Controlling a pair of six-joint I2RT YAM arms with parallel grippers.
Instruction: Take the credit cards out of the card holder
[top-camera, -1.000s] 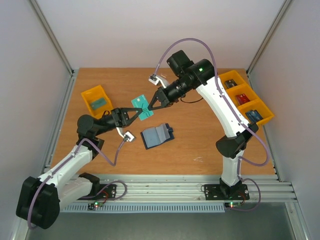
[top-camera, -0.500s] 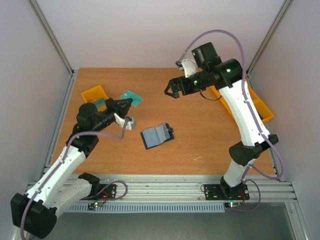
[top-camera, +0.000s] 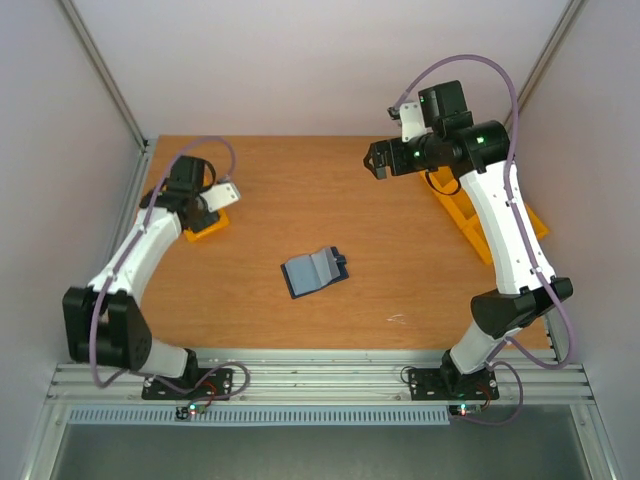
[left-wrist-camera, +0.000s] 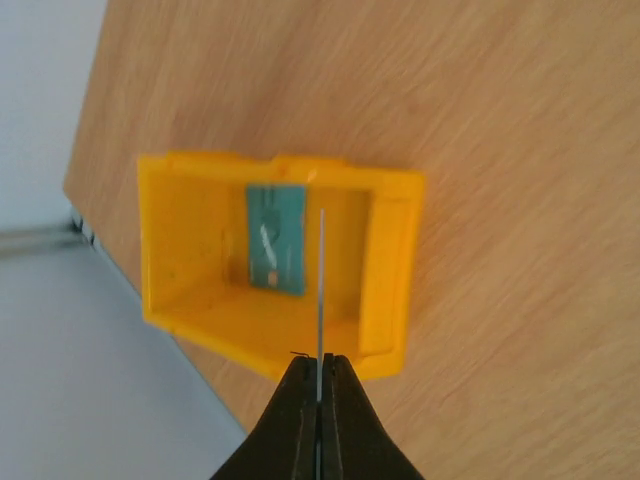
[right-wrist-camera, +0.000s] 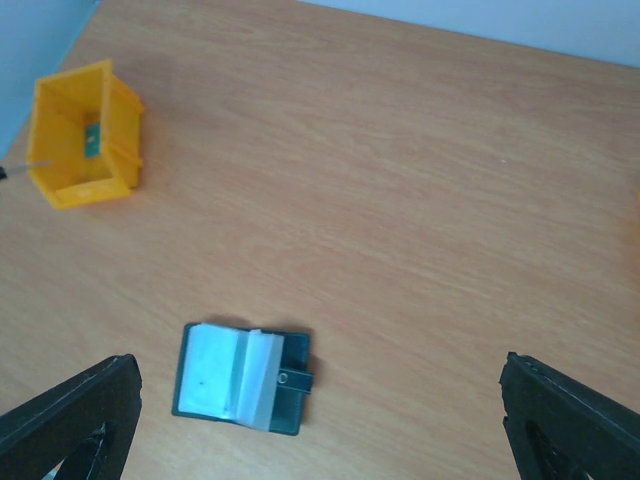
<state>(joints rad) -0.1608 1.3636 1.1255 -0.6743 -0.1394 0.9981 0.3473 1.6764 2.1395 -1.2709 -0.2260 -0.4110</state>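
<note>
In the yellow bin (left-wrist-camera: 400, 280) lies a teal card (left-wrist-camera: 275, 238), print illegible.

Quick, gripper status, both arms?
Left gripper: shut on a thin card, seen edge-on above the yellow bin.
Right gripper: open, holding nothing.

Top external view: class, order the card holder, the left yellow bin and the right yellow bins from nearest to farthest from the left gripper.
1. The left yellow bin, far left, just under the left gripper.
2. The card holder, lying open at the table's centre.
3. The right yellow bins, along the far right edge.
</note>
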